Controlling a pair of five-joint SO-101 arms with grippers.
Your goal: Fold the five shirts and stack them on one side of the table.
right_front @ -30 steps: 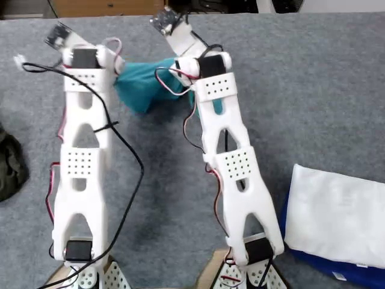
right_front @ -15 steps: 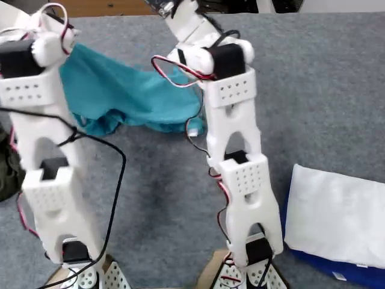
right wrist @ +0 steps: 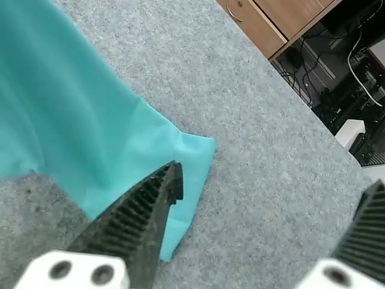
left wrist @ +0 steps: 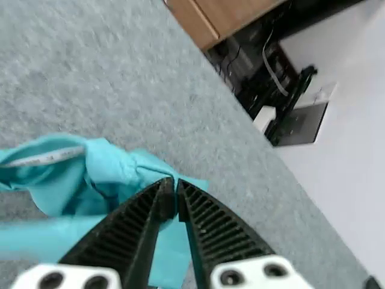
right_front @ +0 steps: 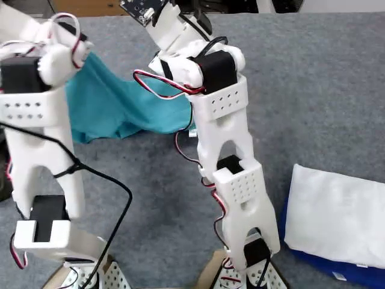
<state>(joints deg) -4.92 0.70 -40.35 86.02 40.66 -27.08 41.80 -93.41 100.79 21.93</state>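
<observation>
Left claw [left wrist: 175, 191]: jaws together, clamped on a bunched edge of the teal shirt [right_front: 120, 102]. It is held up above the rest of the cloth.

Right claw [right wrist: 277, 177]: jaws wide apart, gripping nothing. It hovers over a free corner of the teal shirt, with one finger above the cloth and the other out past the hem.

Why held so (judgement): a lift from a single pinch lets the shirt hang and shake out its bunching. The open claw looks placed to take a second corner, so the cloth can be spread flat before folding.

Teal shirt: unfolded and creased. It drapes down from the left claw's pinch and its lower edge and corner trail on the bench [right_front: 313, 90]. In the high view it spans the gap between the two arms.

Bench: grey and carpet-like, lying under the teal shirt on all sides.

Stack: the white folded shirt [right_front: 337, 211] lies on top of the dark blue shirt [right_front: 319, 264]. Both are well apart from the teal shirt, beyond the right arm.

Count: 2 arms and 2 claws, one clamped and one apart. 3 shirts are counted with confidence: 1 teal in hand and 2 stacked.

Progress (judgement): two appear done and the teal one is at the spreading step. The remaining shirts are not accounted for here.
</observation>
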